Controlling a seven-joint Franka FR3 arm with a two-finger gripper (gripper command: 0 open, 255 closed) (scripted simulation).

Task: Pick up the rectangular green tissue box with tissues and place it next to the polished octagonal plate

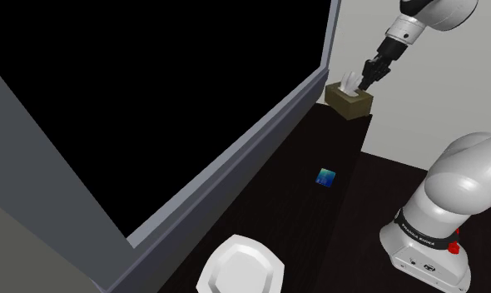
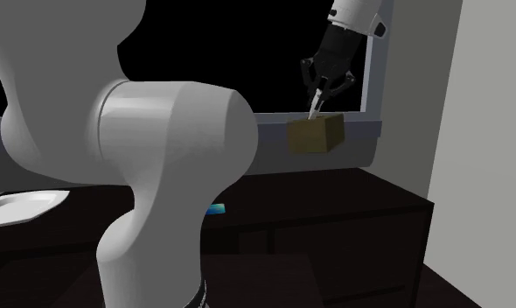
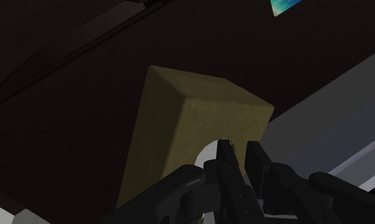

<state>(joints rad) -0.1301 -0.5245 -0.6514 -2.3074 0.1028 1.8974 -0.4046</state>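
- Olive-brown tissue box (image 1: 349, 103), a white tissue (image 1: 349, 82) rising from its top; it is at the far end of the dark worktop (image 1: 294, 216), in the corner where the grey window frame (image 1: 235, 158) meets the pale wall (image 1: 435, 100); in the second exterior view its underside appears to stand apart from the worktop surface, with the box slightly tilted; the shoulder view does not settle whether it touches.
- Gripper (image 3: 238, 149), all black, directly above the box and pointing down at its top; the two fingers are drawn close together and clenched on the tissue at the box's opening; in the wrist view the box's top face lies just beyond the fingertips.
- Octagonal plate (image 1: 241, 268), white and glossy, flat at the near end of the worktop; it is well apart from the box, with a long stretch of dark surface between them.
- Small blue-green item (image 1: 325, 176), lying flat on the worktop between the plate and the box, touching neither.
- Arm (image 1: 452, 200), white with dark joints; it rises from its base at the shoulder view's lower right and arches over to the box.
- Black area (image 1: 152, 83) beyond the window frame, along the worktop's long side.
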